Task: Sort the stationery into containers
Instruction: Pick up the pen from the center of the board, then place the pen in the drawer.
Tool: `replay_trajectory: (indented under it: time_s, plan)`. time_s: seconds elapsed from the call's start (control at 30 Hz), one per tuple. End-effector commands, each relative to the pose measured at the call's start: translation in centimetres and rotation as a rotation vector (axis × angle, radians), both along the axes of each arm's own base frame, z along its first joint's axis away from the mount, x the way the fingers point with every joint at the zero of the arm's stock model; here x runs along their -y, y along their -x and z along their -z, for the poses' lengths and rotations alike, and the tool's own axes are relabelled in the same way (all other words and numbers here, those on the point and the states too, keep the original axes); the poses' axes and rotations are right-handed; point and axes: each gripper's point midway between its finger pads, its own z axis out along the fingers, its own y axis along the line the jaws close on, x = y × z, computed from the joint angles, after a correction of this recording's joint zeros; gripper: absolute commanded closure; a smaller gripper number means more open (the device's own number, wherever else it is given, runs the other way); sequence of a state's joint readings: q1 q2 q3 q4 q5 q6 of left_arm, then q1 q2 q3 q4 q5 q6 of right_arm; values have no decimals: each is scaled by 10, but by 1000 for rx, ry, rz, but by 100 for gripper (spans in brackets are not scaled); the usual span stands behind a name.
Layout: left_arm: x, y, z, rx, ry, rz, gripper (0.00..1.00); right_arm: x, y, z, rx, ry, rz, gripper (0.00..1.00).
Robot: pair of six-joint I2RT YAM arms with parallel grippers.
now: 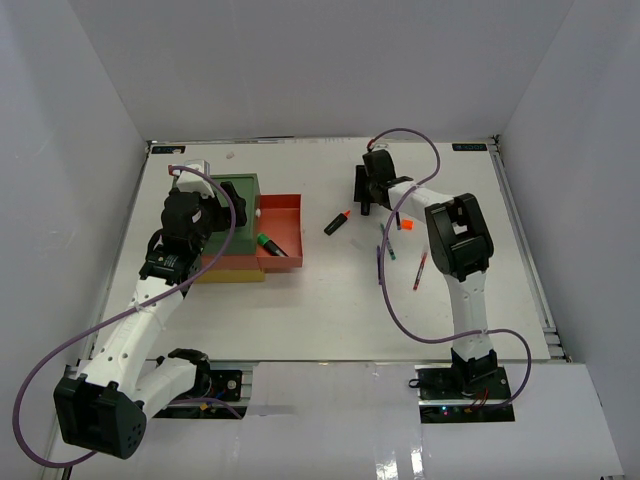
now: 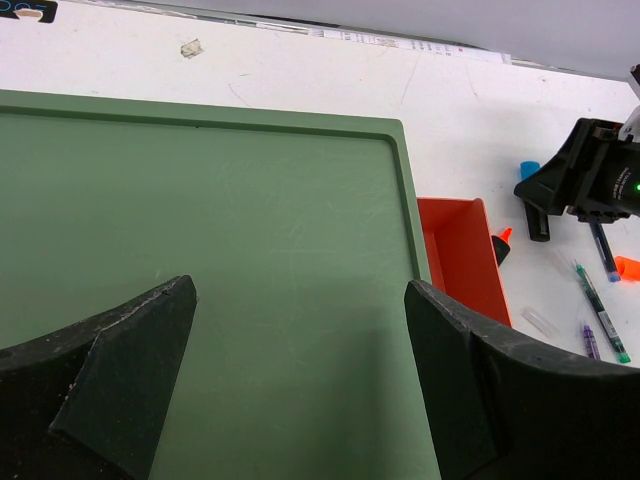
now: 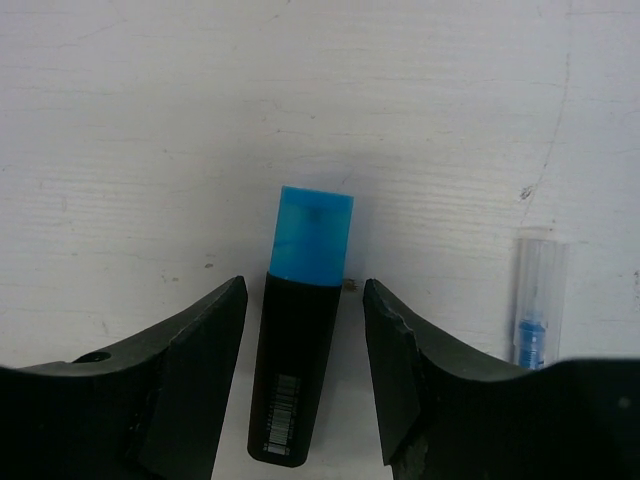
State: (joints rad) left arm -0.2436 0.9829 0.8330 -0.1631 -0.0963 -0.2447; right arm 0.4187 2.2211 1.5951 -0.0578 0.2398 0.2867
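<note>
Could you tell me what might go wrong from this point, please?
The right claw stands open around the blue-capped highlighter, which lies slightly askew between the jaws; closing could twist it or let it slip. A clear-capped pen lies just beside one jaw and might get knocked. The left claw hovers open over the green drawer top, beside the open red drawer, so a drop-off could get crowded.

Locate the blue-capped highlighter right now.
Right wrist view: the blue-capped highlighter lies on the white table between the open fingers of the right gripper, not yet gripped, with a clear-capped pen beside it at image right.
</note>
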Motion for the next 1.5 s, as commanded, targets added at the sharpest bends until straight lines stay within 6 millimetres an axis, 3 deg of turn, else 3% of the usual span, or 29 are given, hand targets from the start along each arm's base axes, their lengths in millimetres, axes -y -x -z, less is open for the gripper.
replay_trajectory:
  time_s: [0.0,0.2,0.33,0.43,0.47,0.53,0.57,0.63,0.73,0.93,1.1,1.2,1.3,1.47]
  plan:
    - [5,13,32,-133,1,29,4,1,-13,-6,33,-2,24,44]
    - [4,13,32,-133,2,26,4,1,-11,-2,24,0,23,61]
    - [4,13,31,-131,1,23,4,-3,-12,-11,35,-18,10,71]
    - [4,13,32,-133,1,23,4,-8,-11,-34,70,-51,-16,76]
    - [4,13,32,-133,1,23,4,-9,-11,-53,102,-71,-24,79]
    - [4,13,32,-133,1,24,4,-16,-7,-73,141,-105,-64,80]
    - [4,13,32,-133,1,23,4,-20,-6,-100,191,-130,-81,81]
    - [4,13,32,-132,-1,25,4,-32,2,-124,226,-170,-140,81]
    - [4,13,31,-131,0,25,4,-57,25,-176,313,-224,-266,80]
    - [3,13,32,-133,-2,20,4,-122,85,-213,344,-311,-526,78]
    - [3,13,33,-135,-2,20,4,-176,135,-221,348,-378,-667,76]
    - [3,13,33,-136,-4,17,4,-198,154,-217,326,-394,-709,73]
    - [2,12,33,-134,-6,15,4,-212,167,-209,311,-405,-721,69]
    - [3,13,32,-132,-2,20,4,-221,174,-188,281,-353,-722,53]
